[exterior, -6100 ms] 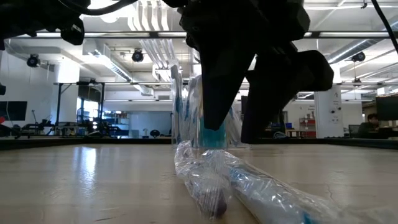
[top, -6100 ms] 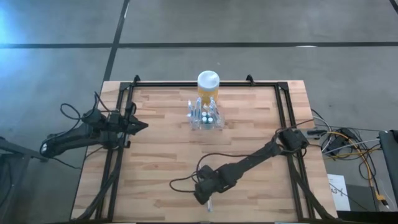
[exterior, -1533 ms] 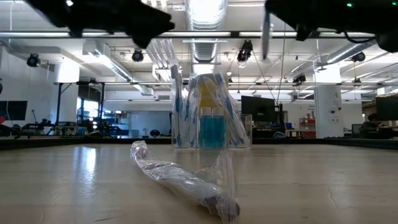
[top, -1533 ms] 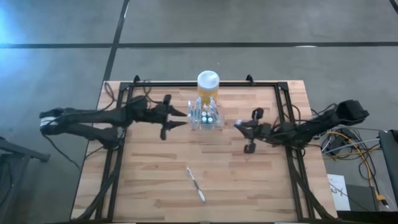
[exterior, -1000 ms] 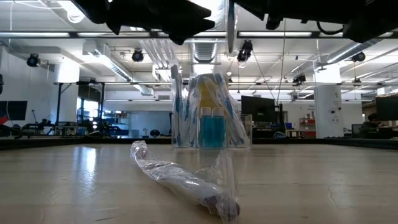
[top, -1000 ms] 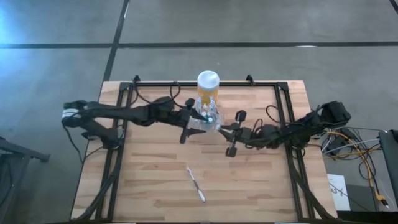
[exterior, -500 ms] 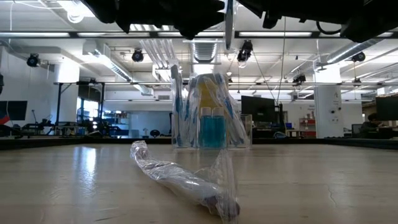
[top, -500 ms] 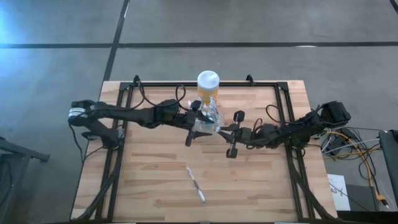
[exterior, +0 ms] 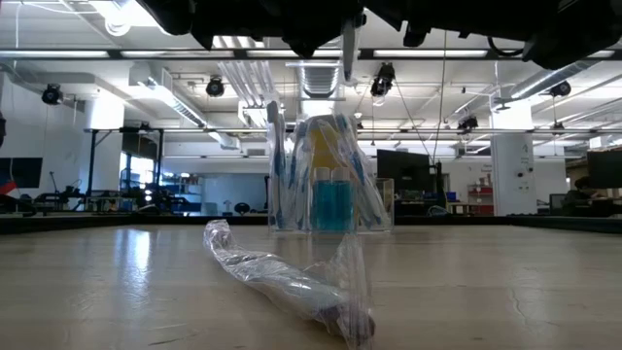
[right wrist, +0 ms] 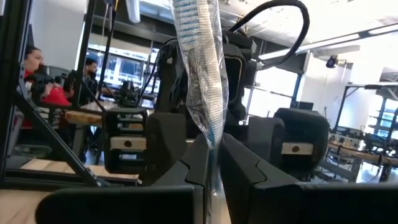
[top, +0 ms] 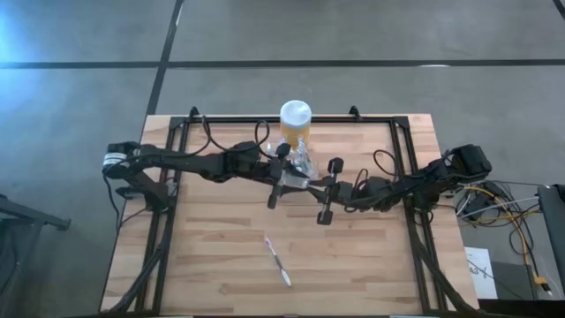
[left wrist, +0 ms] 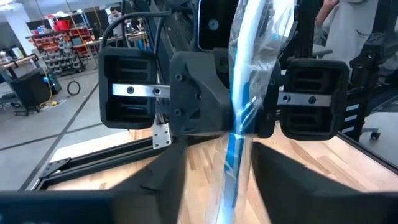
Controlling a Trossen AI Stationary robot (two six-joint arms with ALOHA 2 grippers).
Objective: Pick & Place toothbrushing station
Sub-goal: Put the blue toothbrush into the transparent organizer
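The toothbrushing station [top: 305,165], a clear holder with blue cups and brushes [exterior: 328,199], stands on its base at the table's far middle, in front of a yellow jar [top: 296,116]. Just near of it, above the table, my right gripper [top: 318,188] is shut on a toothbrush in a clear wrapper [right wrist: 199,74]. My left gripper [left wrist: 217,155] faces it, open, with one finger on either side of that brush [left wrist: 239,106]; whether they touch it I cannot tell. A second wrapped toothbrush [top: 278,260] lies flat near the front. My right gripper pinches the wrapped toothbrush between its two fingers at a low part of its length [right wrist: 212,135]. The fingers come about level from the table's right and lie across the brush. The brush stands upright, clear of the table, with its lower end [exterior: 348,44] hanging below the fingers.
The black frame rails [top: 402,150] run along the table's left, far and right sides. Cables [top: 494,199] lie off the right edge. The wrapped toothbrush on the table [exterior: 287,282] lies between the grippers and the near edge, with bare wood around it.
My left gripper has moved toward the table's right, up to the wrapped toothbrush held by my right gripper, and now has its fingers around it. My right gripper has moved up and toward the holder, now with the brush upright.
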